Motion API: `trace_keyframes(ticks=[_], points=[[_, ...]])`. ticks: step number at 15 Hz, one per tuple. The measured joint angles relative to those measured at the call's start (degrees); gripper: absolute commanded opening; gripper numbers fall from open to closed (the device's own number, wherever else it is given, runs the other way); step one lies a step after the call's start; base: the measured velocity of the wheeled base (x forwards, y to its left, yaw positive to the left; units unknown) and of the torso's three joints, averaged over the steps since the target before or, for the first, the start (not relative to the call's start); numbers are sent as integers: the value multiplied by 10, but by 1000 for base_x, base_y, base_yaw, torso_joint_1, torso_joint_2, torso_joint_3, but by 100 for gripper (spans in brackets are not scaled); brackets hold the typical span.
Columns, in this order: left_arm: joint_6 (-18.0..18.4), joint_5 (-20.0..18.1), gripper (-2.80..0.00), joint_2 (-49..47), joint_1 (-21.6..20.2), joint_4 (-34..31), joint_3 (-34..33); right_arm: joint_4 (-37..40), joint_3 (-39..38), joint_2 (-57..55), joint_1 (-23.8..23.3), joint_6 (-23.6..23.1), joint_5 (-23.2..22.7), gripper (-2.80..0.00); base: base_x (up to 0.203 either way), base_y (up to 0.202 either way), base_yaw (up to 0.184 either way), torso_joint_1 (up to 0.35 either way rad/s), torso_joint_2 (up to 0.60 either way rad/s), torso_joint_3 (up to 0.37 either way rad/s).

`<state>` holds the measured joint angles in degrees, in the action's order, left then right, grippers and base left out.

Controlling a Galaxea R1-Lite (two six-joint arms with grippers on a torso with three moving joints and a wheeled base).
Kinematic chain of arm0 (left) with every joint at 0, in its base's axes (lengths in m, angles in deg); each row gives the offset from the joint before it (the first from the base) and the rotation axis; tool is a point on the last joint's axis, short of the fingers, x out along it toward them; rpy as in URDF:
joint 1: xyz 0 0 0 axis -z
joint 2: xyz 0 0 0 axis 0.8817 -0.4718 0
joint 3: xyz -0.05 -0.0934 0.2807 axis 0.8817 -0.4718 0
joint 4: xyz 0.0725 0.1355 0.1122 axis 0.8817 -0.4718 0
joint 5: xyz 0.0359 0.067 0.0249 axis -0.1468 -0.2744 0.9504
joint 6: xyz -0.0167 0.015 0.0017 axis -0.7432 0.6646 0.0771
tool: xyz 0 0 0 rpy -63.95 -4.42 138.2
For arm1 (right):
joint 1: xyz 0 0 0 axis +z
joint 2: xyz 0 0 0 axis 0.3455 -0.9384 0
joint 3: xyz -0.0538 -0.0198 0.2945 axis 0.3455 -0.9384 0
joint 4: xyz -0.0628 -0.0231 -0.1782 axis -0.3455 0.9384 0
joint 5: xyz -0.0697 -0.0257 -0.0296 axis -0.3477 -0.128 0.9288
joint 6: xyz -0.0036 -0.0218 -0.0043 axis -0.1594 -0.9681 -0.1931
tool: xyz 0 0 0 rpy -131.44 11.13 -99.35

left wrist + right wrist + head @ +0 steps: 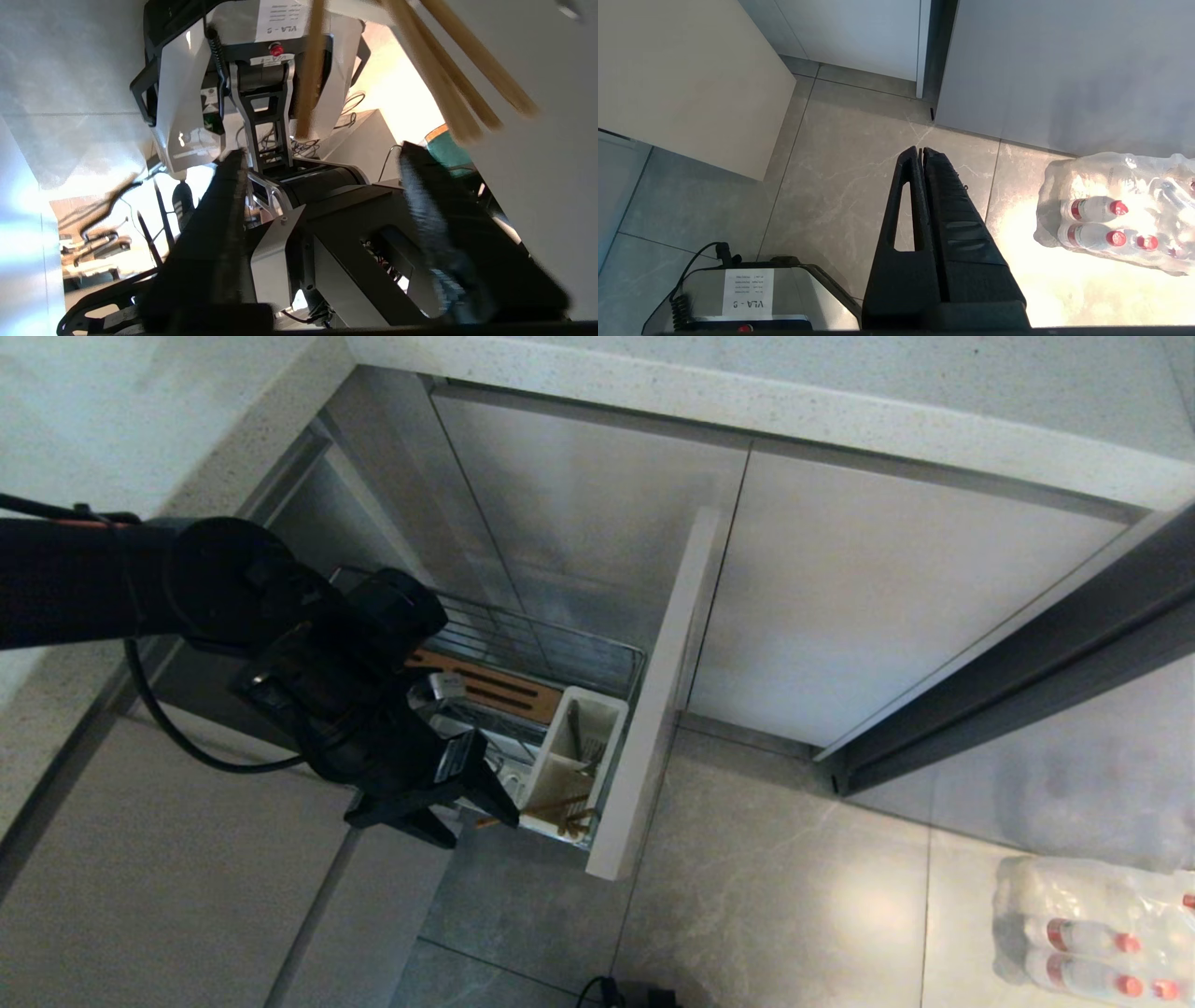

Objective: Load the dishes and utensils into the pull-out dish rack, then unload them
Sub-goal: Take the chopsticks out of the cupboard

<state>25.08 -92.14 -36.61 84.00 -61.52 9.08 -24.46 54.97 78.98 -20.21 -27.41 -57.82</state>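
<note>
The pull-out dish rack (560,649) stands drawn out of the cabinet, with its brown wooden strip (495,686) and beige front panel (653,709) showing. Its white utensil caddy (611,709) holds a silver fork (583,744) in the rear compartment and light-brown chopsticks (563,814) in the front one. My left gripper (481,826) hangs open beside the caddy's front end, nothing between its fingers (231,196). In the left wrist view the chopsticks (448,88) lie just past the fingertips of the left gripper (324,151). The dishes are out of view. My right gripper (921,150) is shut, parked above the floor.
Closed cabinet doors (887,616) stand to the right of the rack, under a pale countertop (747,401). A shrink-wrapped pack of water bottles (1092,933) (1115,224) lies on the tiled floor at the right. My own base (752,298) shows below the right arm.
</note>
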Motion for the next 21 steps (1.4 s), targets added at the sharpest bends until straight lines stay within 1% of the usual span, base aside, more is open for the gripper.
trace_keyframes(ticks=[6, 9, 14, 21], points=[[-3, -5, 0, -47, -11, -3, 15, 0, 0, 0, 0, 0, 0, -280, 0, 0, 0, 0, 0, 0], [-4, -16, 0, -70, -16, -6, 25, 0, 0, 0, 0, 0, 0, -280, 0, 0, 0, 0, 0, 0], [-4, -21, 0, -107, -18, -46, 56, 0, 0, 0, 0, 0, 0, -280, 0, 0, 0, 0, 0, 0], [-5, -21, 0, -131, -18, -50, 66, 0, 0, 0, 0, 0, 0, -280, 0, 0, 0, 0, 0, 0]])
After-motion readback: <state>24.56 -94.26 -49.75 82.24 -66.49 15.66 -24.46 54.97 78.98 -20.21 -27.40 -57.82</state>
